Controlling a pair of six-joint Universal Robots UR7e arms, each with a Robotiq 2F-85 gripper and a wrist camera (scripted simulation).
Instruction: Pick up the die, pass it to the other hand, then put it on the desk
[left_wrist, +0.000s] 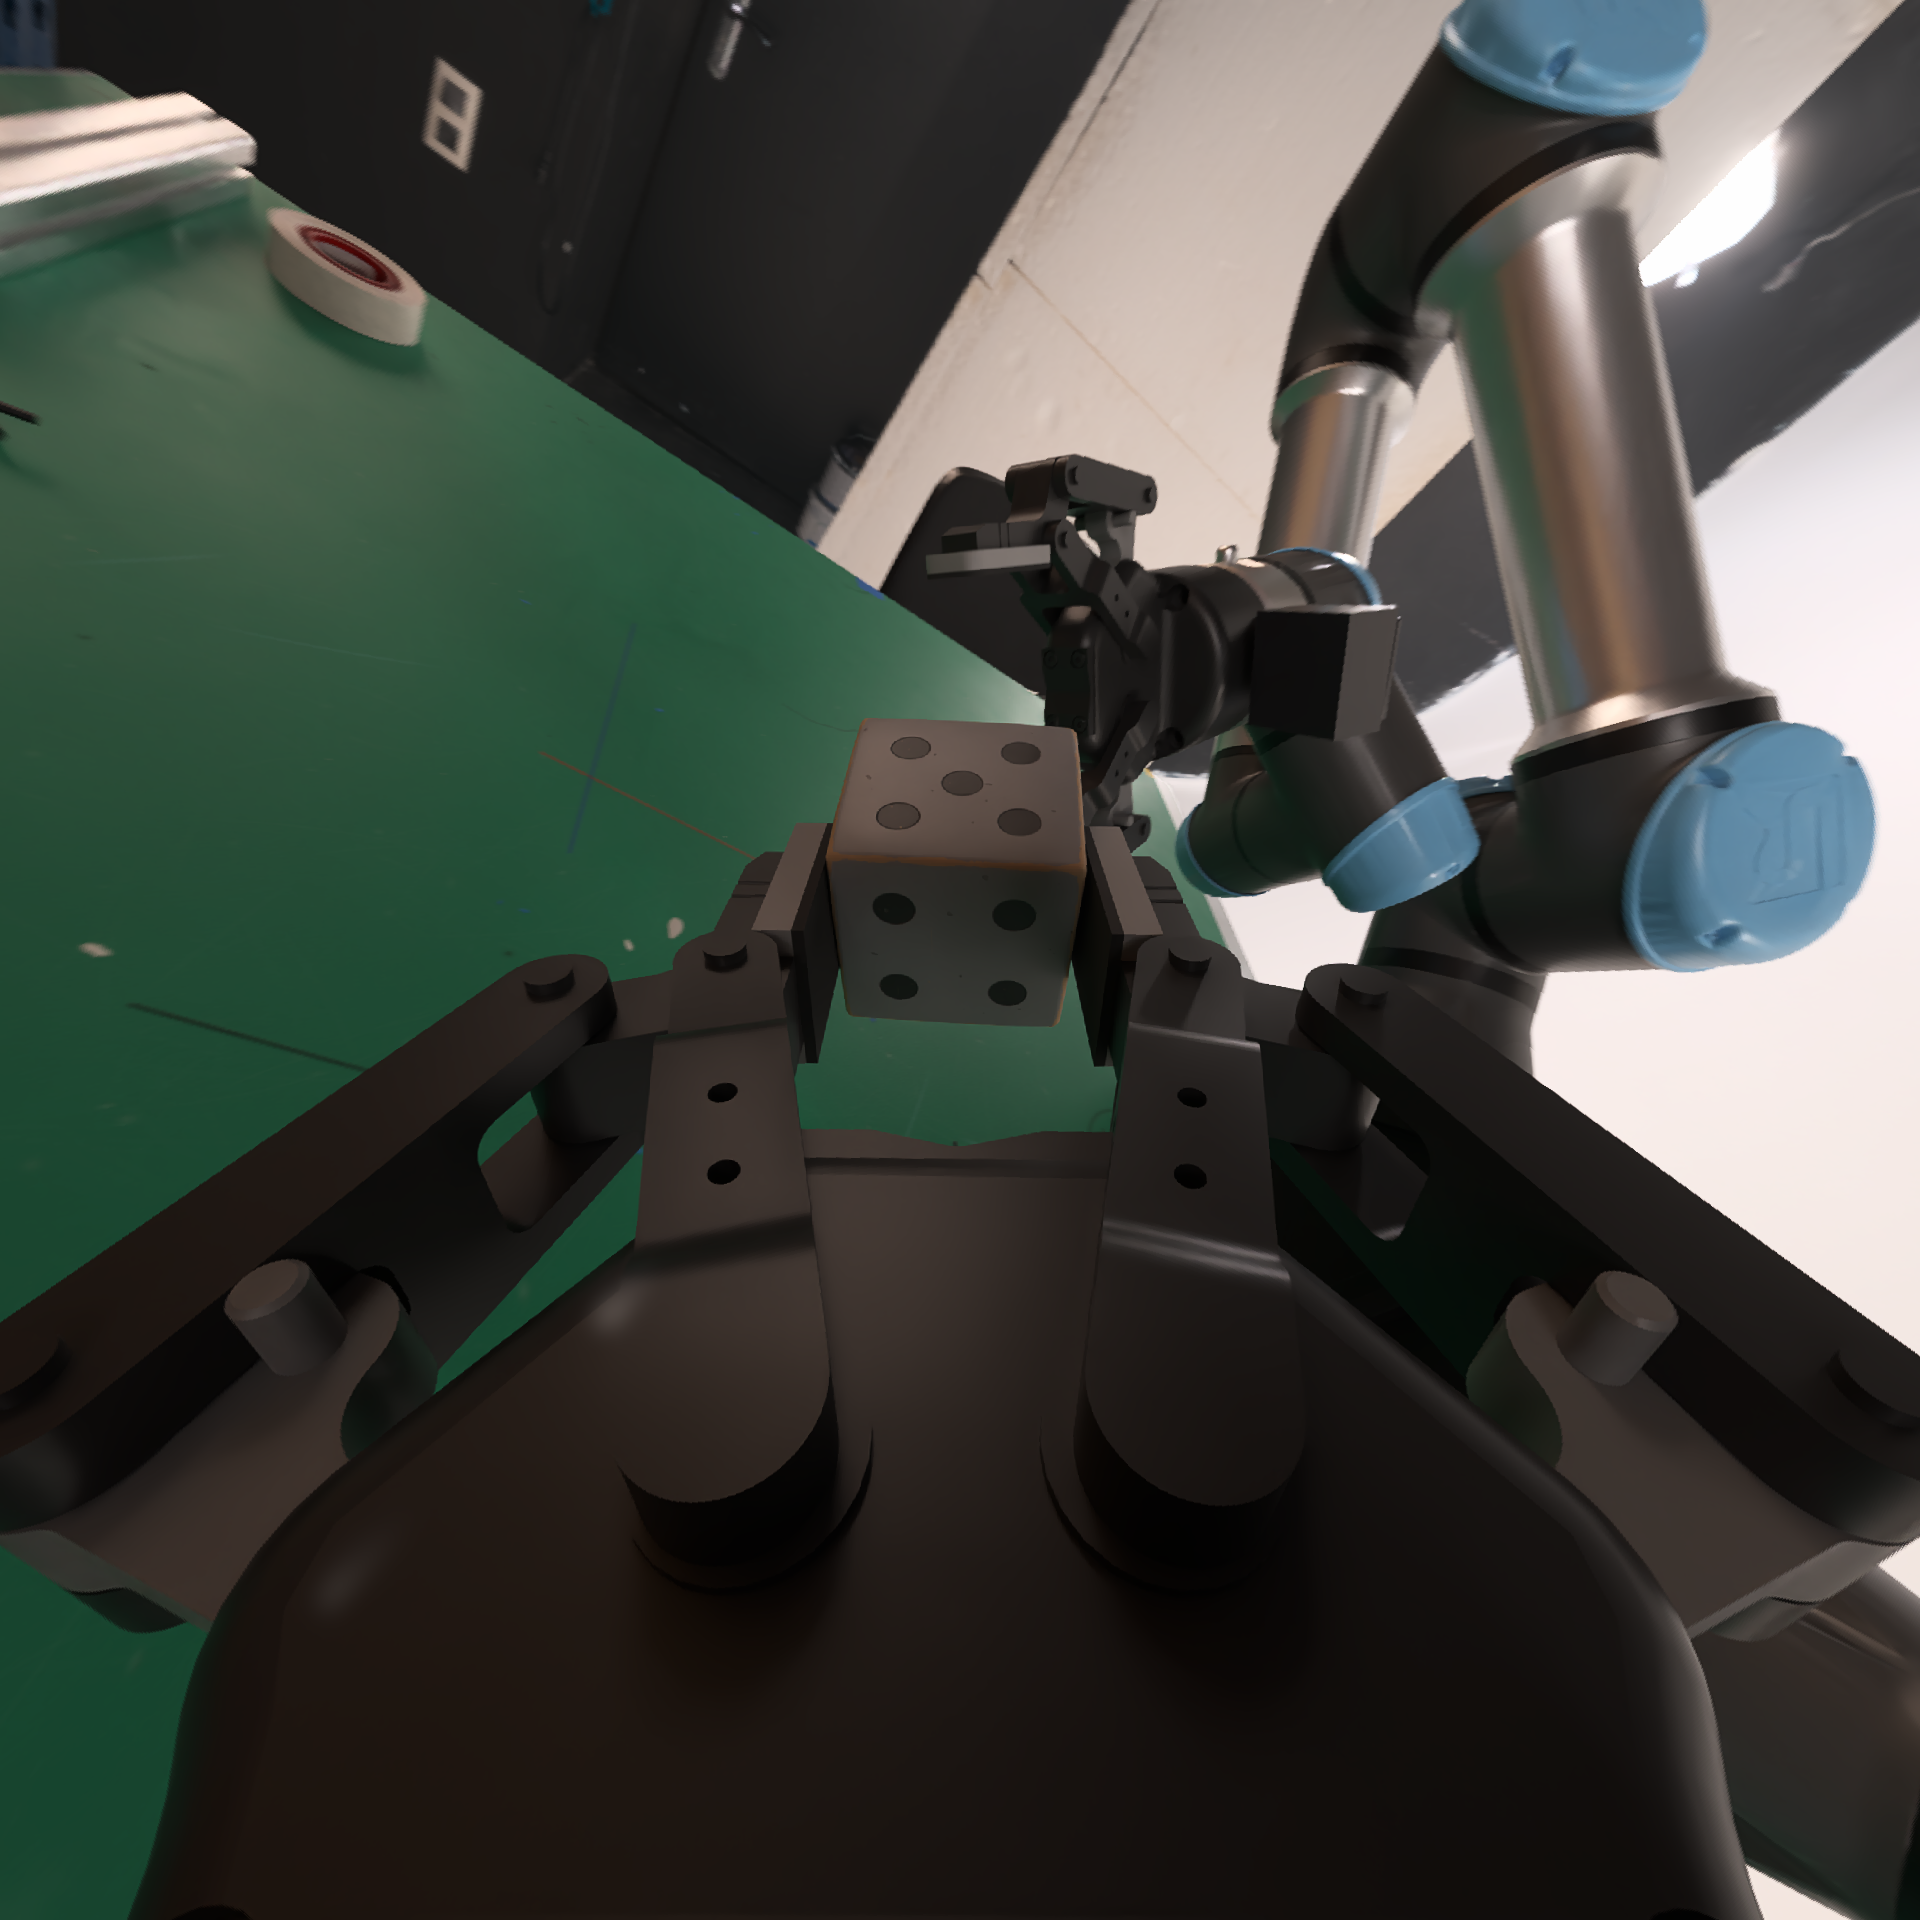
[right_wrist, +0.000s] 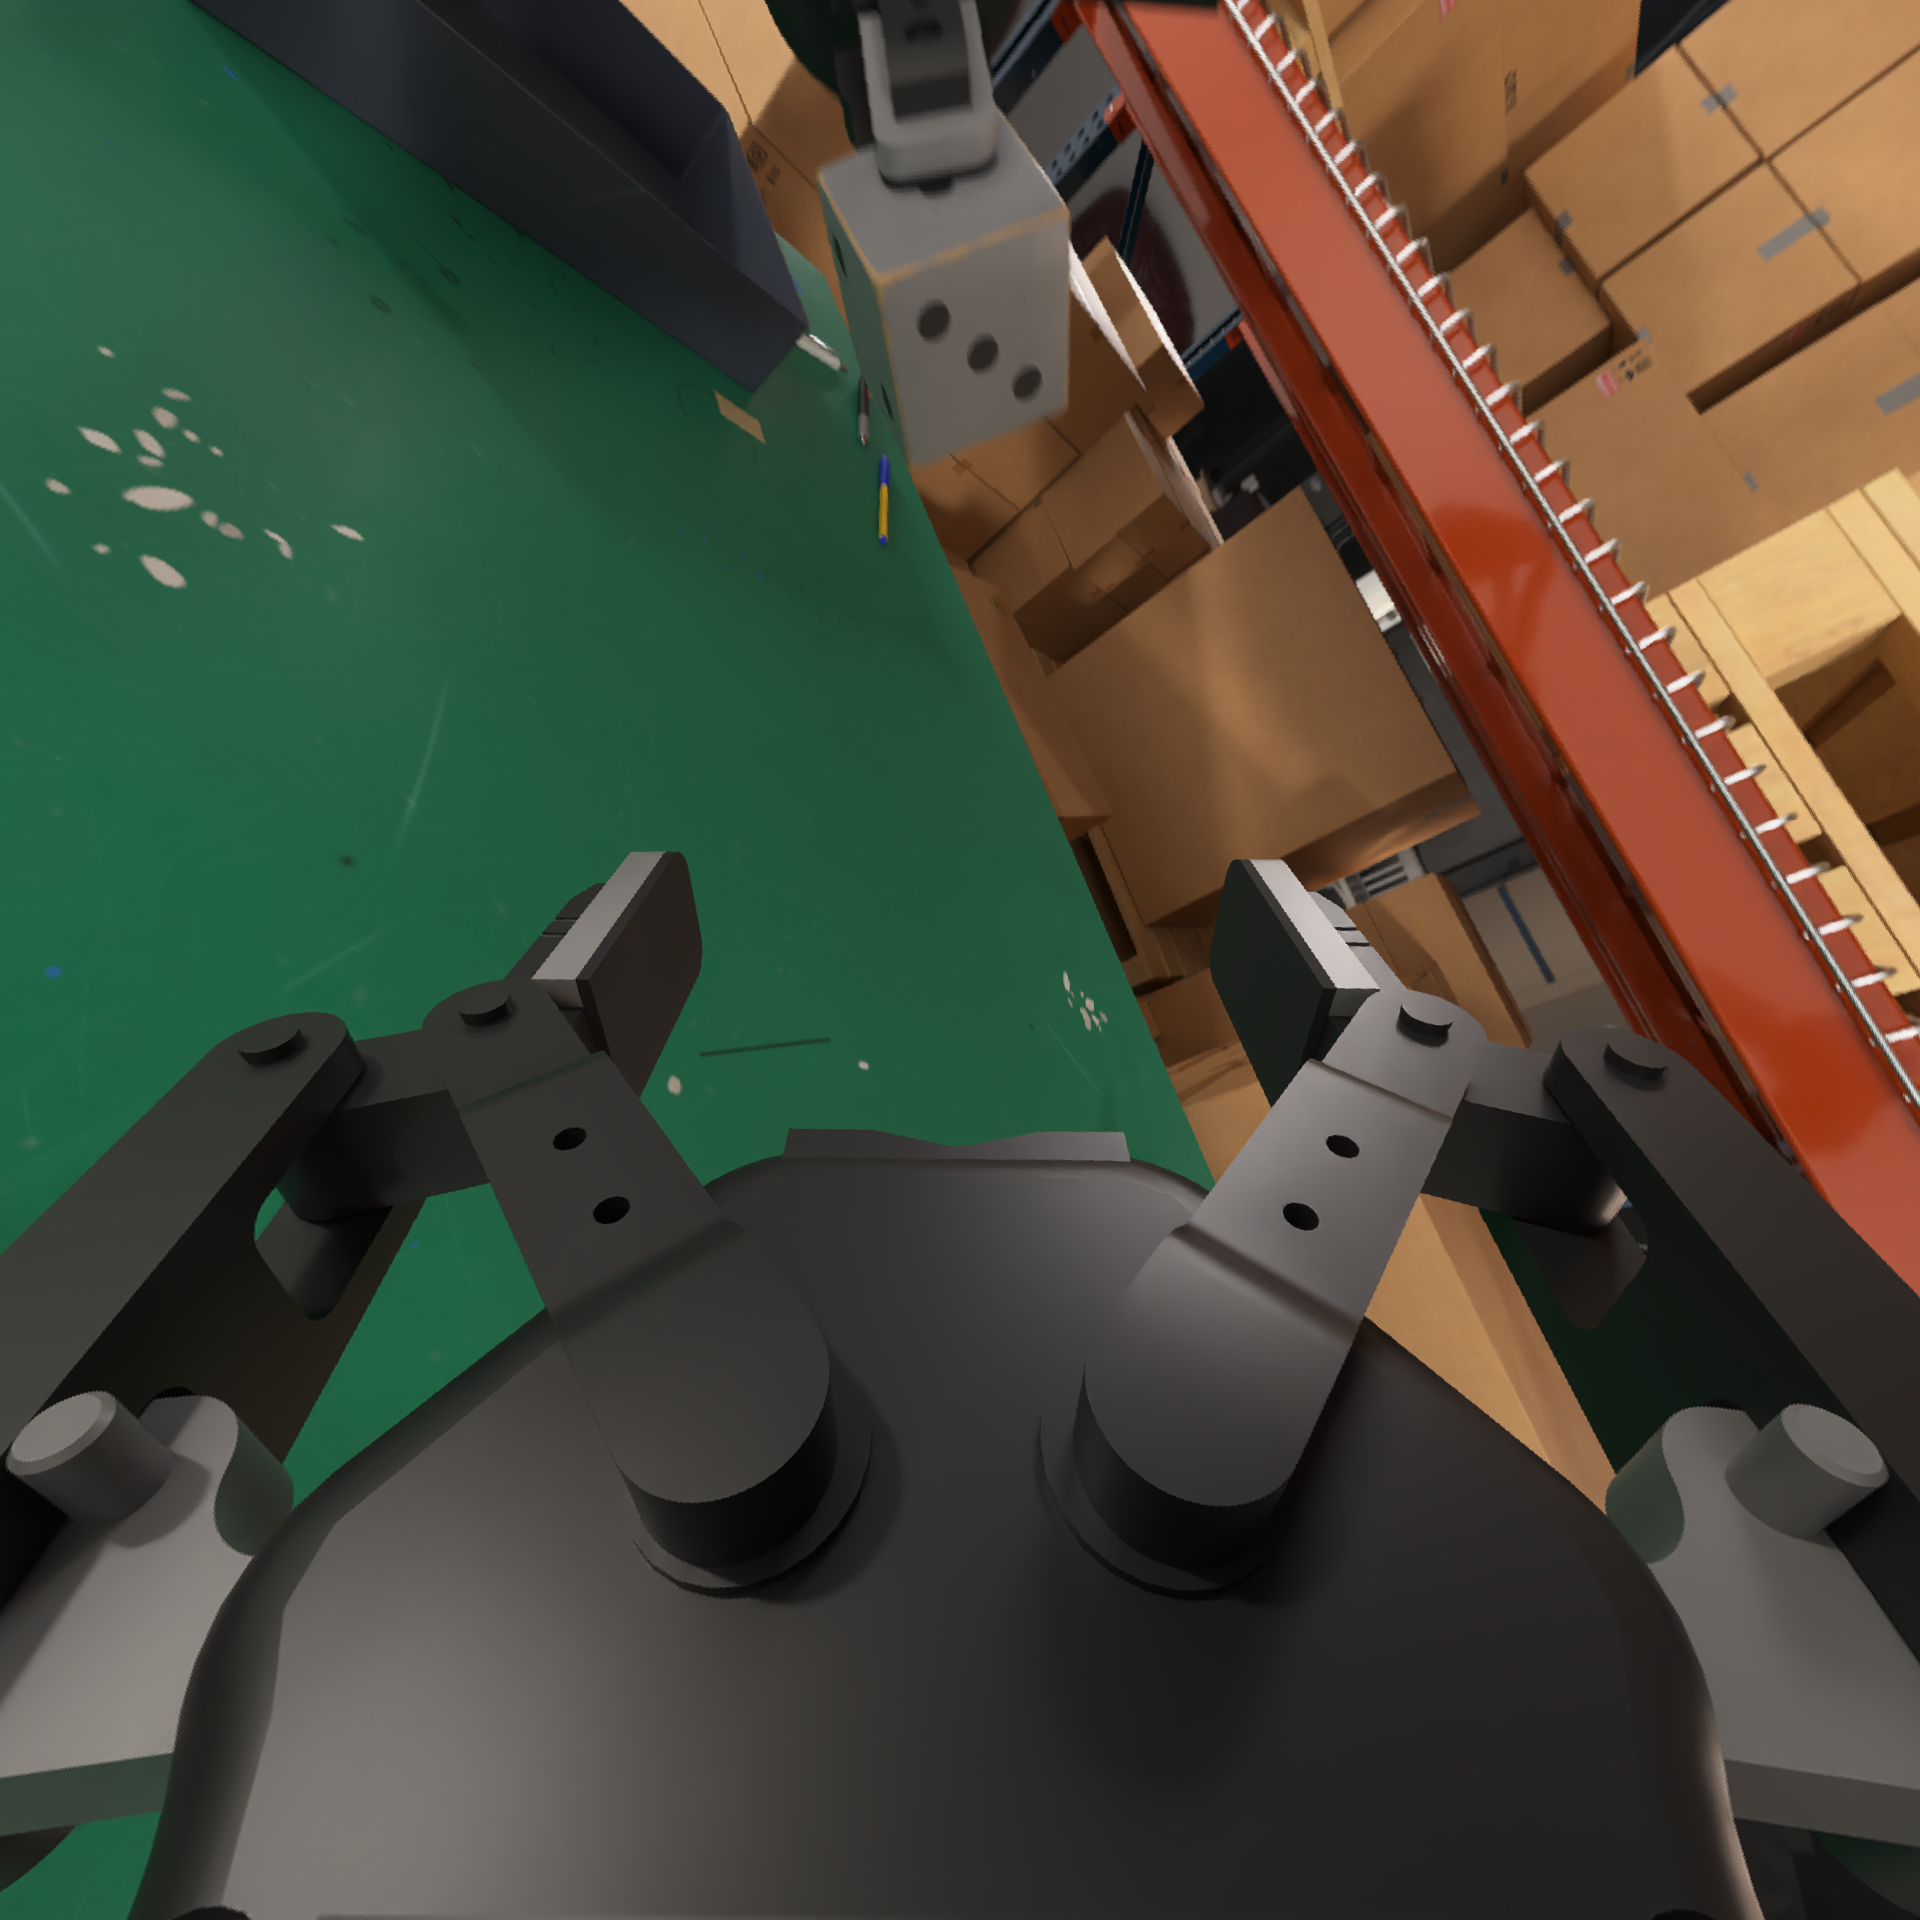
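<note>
We have the pale grey cube die with dark round pips (left_wrist: 956, 883) pinched between the pads of our left gripper (left_wrist: 956, 935), one pad flat on each side face, and it hangs clear above the green desk top (left_wrist: 312, 675), touching nothing else. From that wrist the four-pip face looks back at us and the five-pip face tilts up and away. A cube has no long axis, so what counts is which pair of faces is free.

Out past the die, up and to its right, our right gripper (left_wrist: 1081, 623) waits with its jaws spread wide and nothing in them. From its own wrist, the right gripper (right_wrist: 956, 935) points at the die (right_wrist: 956, 312), which sits well ahead and high of centre, three-pip face towards it, a left finger (right_wrist: 925, 94) clamped on top. We judge the handover not yet begun: the right must close in and take the unheld faces.

Beyond the die, a white tape roll (left_wrist: 348, 275) rests on the desk.
</note>
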